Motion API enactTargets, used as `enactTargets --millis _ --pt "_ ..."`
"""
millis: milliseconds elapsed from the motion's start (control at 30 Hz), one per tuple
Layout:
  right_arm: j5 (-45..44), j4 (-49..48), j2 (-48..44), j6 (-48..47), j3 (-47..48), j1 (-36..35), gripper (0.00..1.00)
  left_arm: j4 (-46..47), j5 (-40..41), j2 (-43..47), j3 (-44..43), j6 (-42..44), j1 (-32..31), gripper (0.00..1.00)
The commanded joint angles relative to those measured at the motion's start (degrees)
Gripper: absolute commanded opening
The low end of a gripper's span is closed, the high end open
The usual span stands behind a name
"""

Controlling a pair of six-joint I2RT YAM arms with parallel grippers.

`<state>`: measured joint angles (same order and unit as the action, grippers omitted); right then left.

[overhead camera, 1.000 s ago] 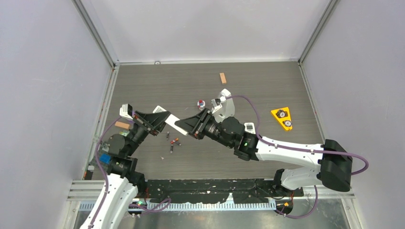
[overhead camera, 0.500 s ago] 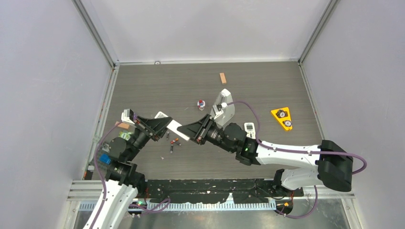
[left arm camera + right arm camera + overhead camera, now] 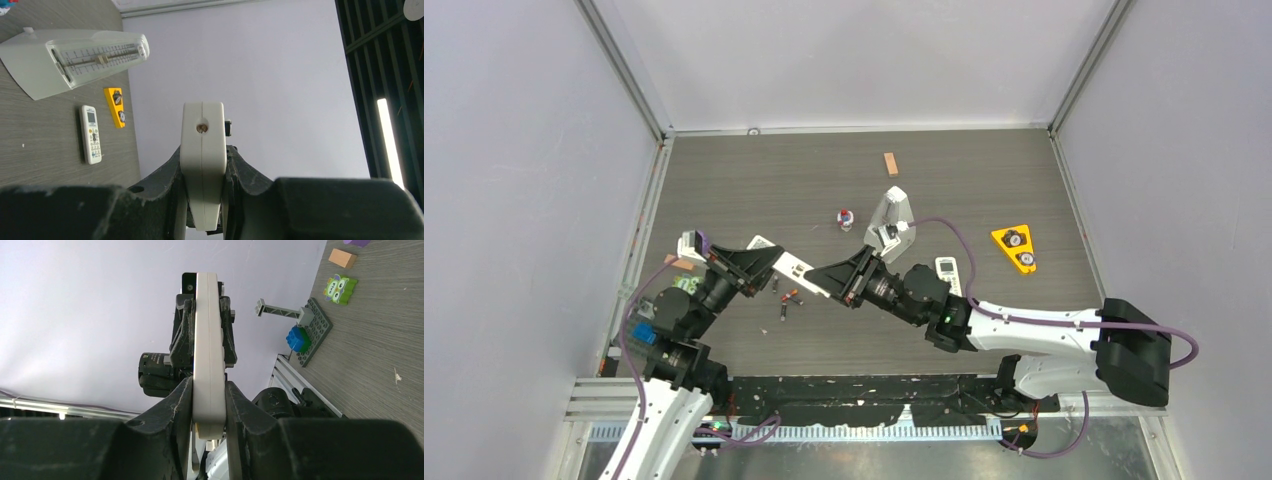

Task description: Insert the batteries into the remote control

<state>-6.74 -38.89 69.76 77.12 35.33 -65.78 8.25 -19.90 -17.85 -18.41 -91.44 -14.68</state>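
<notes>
Top view: the remote control (image 3: 797,269) is held off the worktop (image 3: 984,180), spanning the gap between the two arms near the middle-left. The left gripper (image 3: 764,264) has its jaws clamped on one end and the right gripper (image 3: 836,281) has its jaws clamped on the other. Both wrist views confirm this, with the white bar edge-on and pinched between dark fingers (image 3: 170,175) (image 3: 181,405).

The batteries (image 3: 791,297), four in number, lie loose on the worktop just below and nearer than the held remote control. They are close together, but whether they touch one another cannot be told.

A grey metronome (image 3: 891,221) stands just behind the right wrist, which covers its near edge. A short white remote with buttons (image 3: 947,267) lies beside the right forearm. A yellow triangular piece (image 3: 1015,248) lies further right and a small wooden block (image 3: 890,163) lies towards the back. A small red-and-blue object (image 3: 845,217) sits left of the metronome.

Right wrist view: beyond the remote control, a dark stud plate (image 3: 314,325) carries a blue brick (image 3: 298,338). A green figure (image 3: 340,288) and an orange block (image 3: 342,258) lie nearby.
</notes>
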Motion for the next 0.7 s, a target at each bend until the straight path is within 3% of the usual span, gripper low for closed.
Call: enactTargets --millis 0,233,300,400,467,667 --pt "-1.9 5.7 -2.3 -1.6 0.9 0.8 0.36 5.0 12.7 -0.4 -1.9 1.6 2.5 0.00" --pt "-0.9 9.3 -3.7 1.2 0.9 1.8 0.47 3.2 12.3 -0.7 -0.6 5.7 2.5 0.00" --pt "-0.4 9.5 -4.1 1.8 0.5 2.1 0.42 2.8 12.1 -1.5 -0.6 7.3 2.5 0.00" --pt "0.0 10.2 -4.5 1.9 0.2 2.8 0.19 1.4 12.1 -2.7 -0.7 10.6 2.5 0.00" --pt "0.1 10.9 -4.7 1.8 -0.4 3.5 0.12 0.5 12.7 -3.3 -0.5 13.1 2.5 0.00" --pt "0.8 13.9 -5.8 -1.4 -3.7 6.1 0.06 -5.3 16.0 -2.7 -0.4 21.1 2.5 0.00"
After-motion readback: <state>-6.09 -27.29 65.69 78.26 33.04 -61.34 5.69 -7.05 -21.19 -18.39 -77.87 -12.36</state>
